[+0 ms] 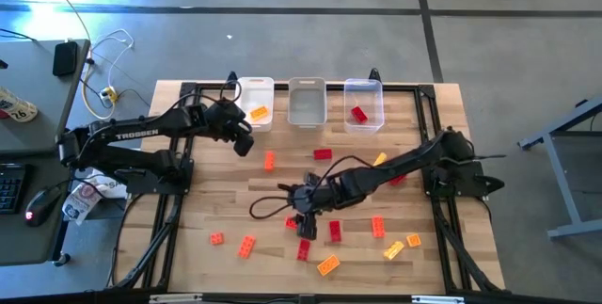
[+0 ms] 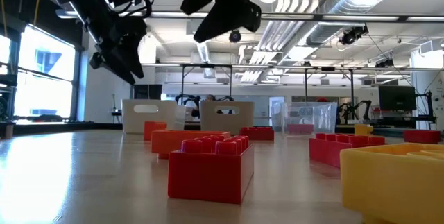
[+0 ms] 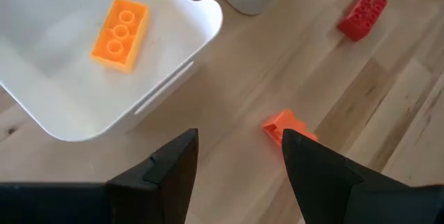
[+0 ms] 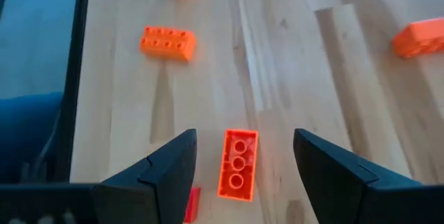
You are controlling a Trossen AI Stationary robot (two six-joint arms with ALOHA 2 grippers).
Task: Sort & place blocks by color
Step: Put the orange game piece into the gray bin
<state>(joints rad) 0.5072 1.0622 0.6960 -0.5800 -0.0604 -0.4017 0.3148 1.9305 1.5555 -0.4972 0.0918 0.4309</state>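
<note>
Red, orange-red and yellow-orange studded blocks lie scattered on the wooden table. One orange block (image 3: pixel 120 32) rests in the white bin (image 1: pixel 256 103) and a red block (image 1: pixel 358 113) in the clear bin (image 1: pixel 363 104). My left gripper (image 3: pixel 239 156) is open, hovering beside the white bin's near corner, above an orange block (image 3: pixel 288 127) on the table. My right gripper (image 4: pixel 243 161) is open over the table's middle (image 1: pixel 306 216). Below it, between the two fingers, an orange-red block (image 4: pixel 238 164) lies with its hollow underside up. Neither gripper touches a block.
A grey bin (image 1: pixel 307 103) stands between the white and clear bins along the far edge. Loose blocks cluster near the near edge (image 1: pixel 328 265), two orange ones (image 4: pixel 166 42) toward the left. A red block (image 3: pixel 361 14) lies beyond my left gripper. A black frame borders the table.
</note>
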